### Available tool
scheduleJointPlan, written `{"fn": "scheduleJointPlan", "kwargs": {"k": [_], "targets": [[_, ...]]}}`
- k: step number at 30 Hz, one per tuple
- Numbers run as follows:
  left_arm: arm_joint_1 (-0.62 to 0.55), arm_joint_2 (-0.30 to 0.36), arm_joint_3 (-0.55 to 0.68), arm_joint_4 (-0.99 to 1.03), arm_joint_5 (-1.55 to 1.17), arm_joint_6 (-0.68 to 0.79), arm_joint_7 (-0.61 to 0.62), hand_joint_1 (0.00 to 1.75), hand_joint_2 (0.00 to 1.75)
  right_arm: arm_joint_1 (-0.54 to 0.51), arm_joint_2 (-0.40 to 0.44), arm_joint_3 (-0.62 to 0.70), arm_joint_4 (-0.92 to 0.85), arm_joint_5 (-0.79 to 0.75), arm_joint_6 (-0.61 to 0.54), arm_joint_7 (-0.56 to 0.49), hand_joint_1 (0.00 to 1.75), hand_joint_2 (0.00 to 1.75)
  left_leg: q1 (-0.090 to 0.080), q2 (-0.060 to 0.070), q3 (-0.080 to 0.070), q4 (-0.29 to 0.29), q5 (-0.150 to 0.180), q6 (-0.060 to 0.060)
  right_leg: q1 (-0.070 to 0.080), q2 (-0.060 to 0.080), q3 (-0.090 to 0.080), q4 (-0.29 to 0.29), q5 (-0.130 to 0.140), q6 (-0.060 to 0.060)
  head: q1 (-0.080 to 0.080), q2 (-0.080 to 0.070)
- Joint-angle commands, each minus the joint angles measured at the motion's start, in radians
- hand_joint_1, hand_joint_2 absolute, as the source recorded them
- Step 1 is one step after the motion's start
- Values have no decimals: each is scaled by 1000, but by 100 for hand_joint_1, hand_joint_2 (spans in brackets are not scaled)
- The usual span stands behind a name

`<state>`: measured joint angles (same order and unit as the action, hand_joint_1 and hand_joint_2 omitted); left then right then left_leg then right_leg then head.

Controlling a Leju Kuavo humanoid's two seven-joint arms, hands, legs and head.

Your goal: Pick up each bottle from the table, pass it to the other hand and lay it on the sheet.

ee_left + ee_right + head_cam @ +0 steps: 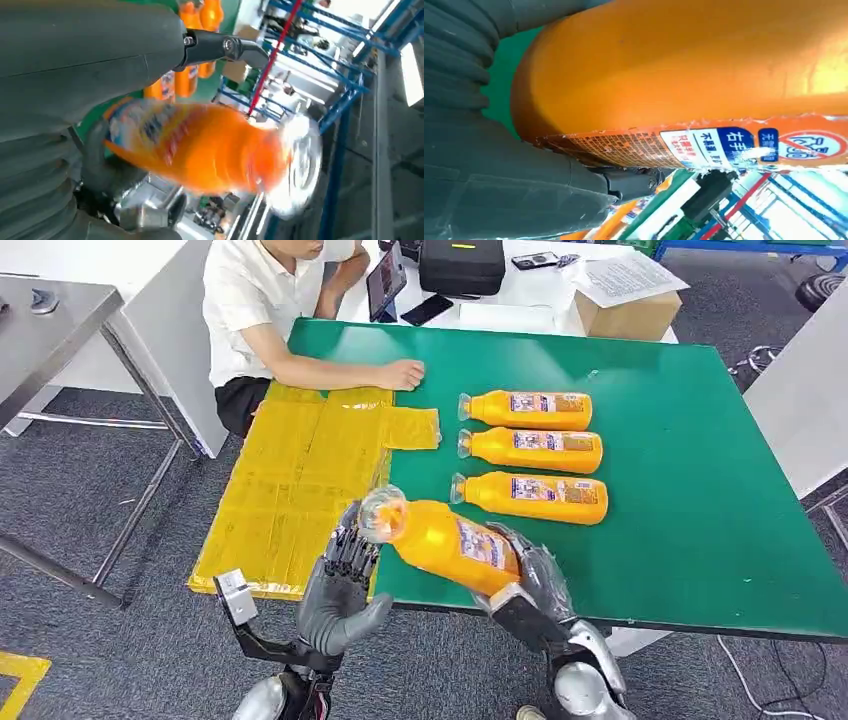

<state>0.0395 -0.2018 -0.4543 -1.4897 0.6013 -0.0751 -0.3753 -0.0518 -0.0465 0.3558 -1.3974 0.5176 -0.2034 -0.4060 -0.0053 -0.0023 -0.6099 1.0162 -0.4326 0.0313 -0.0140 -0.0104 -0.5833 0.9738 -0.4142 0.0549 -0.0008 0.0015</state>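
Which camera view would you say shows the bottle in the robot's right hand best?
The head view: the whole held bottle is sharp in the right hand. The left wrist view blurs it; the right wrist view shows its body and label close up.

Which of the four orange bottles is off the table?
The bottle nearest the robot, gripped by the right hand; the other three lie in a row on the green table.

Four orange bottles (447,543) (527,409) (533,449) (531,496), one yellow sheet (290,485), one green table (700,480), one person (265,310)

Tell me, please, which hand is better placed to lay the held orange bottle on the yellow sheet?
Left: the left hand is open at the orange bottle's cap beside the yellow sheet; the right hand grips its base.
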Motion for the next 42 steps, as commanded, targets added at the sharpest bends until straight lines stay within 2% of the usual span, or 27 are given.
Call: {"fn": "scheduleJointPlan", "kwargs": {"k": [1,12,15,19,25,33,42], "targets": [[-50,25,-37,68,-21,-3,-10,0,175,-119,30,139,146,10,16,35,175,175,1,3,4,-1,-1,-2,0,3,3,-1,0,-2,0,0],[-50,27,-36,68,-21,-3,-10,0,175,-118,23,138,147,10,16,35,175,175,0,1,3,-2,-1,-2,0,2,3,-1,-1,-2,0,0],[-69,25,-48,95,-26,0,-6,0,175,-141,38,167,141,-38,54,14,175,175,0,1,1,-1,0,-2,0,2,0,0,0,-2,0,0],[-104,9,-54,185,-15,1,-10,0,175,-187,28,215,115,-57,46,44,175,175,0,2,0,-1,0,-1,0,2,-1,0,0,-1,0,0],[-151,-11,-35,257,36,15,5,0,175,-232,62,301,152,-85,93,41,175,175,0,2,1,-1,0,-1,0,3,0,0,0,-2,0,0],[-178,-16,-17,281,-24,106,-63,0,175,-233,42,387,110,-121,119,45,175,175,1,1,2,-1,0,-2,0,2,1,0,-1,-2,0,0],[-183,-15,-14,282,-25,106,-63,0,175,-236,45,390,105,-121,119,45,175,175,1,0,-1,0,0,-1,1,1,-1,0,0,-2,0,0]]}}
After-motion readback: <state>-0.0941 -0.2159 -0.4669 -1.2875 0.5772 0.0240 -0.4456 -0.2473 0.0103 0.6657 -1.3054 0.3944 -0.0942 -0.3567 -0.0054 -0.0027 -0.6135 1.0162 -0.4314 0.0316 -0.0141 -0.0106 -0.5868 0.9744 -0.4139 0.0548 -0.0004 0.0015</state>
